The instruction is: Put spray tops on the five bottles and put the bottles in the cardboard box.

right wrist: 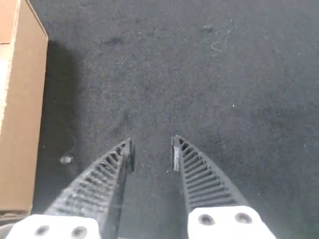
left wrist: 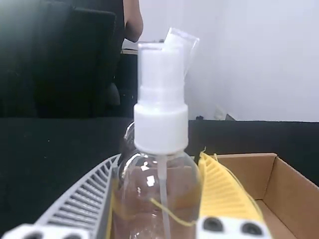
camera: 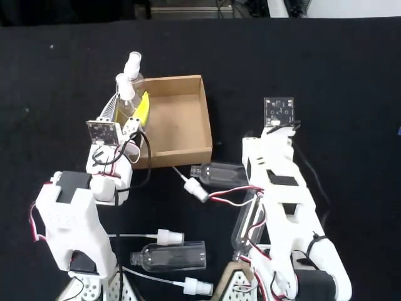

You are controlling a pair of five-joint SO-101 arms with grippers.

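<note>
Black cloth covers the bench (camera: 326, 63) in the high view, and the box (camera: 182, 122) sits open on it. At the box's left wall the left gripper (camera: 130, 99) is clamped on an upright capped bottle (camera: 128, 110). A second top (camera: 133, 63) pokes up just past it, on the side away from the arm. Just off the box's front right corner lies a bare bottle (camera: 222, 174), neck toward the box, with a loose top (camera: 196, 189) just beside that neck. A third bottle (camera: 246, 222) lies farther from the box, partly under the right arm (camera: 282, 182). Well in front of the box a fourth bottle (camera: 170, 256) lies on its side between two more tops (camera: 170, 237) and (camera: 197, 287), their thin tubes stretched out on the cloth. From the left wrist, the capped bottle (left wrist: 154, 199) stands between a grey and a yellow finger (left wrist: 224, 194), both pressed against its clear body. Its white sprayer (left wrist: 160, 124) rises above them, and its tube hangs down inside. A clear cap (left wrist: 180, 45) shows behind the sprayer, and the box (left wrist: 279, 184) lies just beyond the yellow finger. From the right wrist, the right gripper (right wrist: 152, 149) hangs over bare bench (right wrist: 224, 74) with its fingers apart and nothing between them. The box's outer wall (right wrist: 22, 124) stands near it.
</note>
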